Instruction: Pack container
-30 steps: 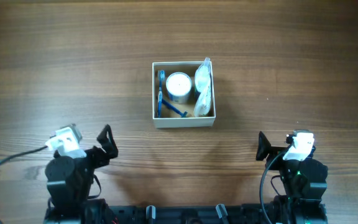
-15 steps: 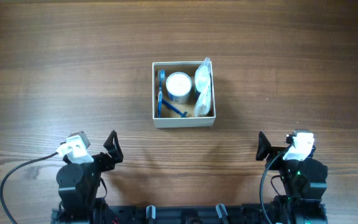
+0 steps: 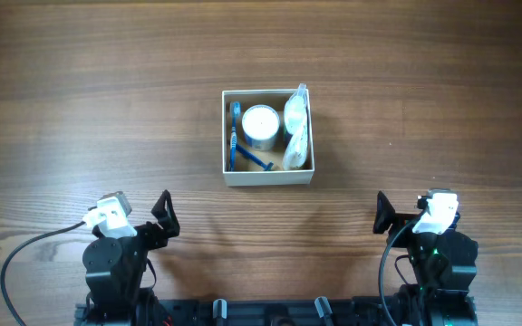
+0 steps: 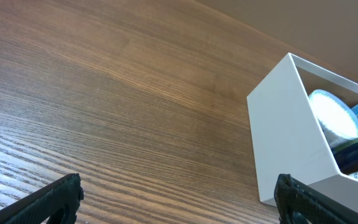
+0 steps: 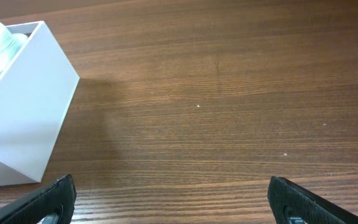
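Note:
The container (image 3: pixel 268 177), a square white-walled box with a tan inside, stands at the table's middle. Inside lie a round white-lidded jar (image 3: pixel 260 123), a blue razor (image 3: pixel 236 136) at its left and clear plastic-wrapped items (image 3: pixel 296 127) at its right. The left wrist view shows the container's wall (image 4: pixel 281 137) and the jar (image 4: pixel 334 115); the right wrist view shows its wall (image 5: pixel 23 118). My left gripper (image 3: pixel 162 213) is open and empty near the front left. My right gripper (image 3: pixel 383 215) is open and empty near the front right. Both are well short of the container.
The wooden table (image 3: pixel 424 91) surrounds the container on all sides. A black cable (image 3: pixel 25 244) runs from the left arm toward the front left edge.
The left arm lowered toward the table between the first and second frame. Since then nothing has moved. The right arm has stayed still.

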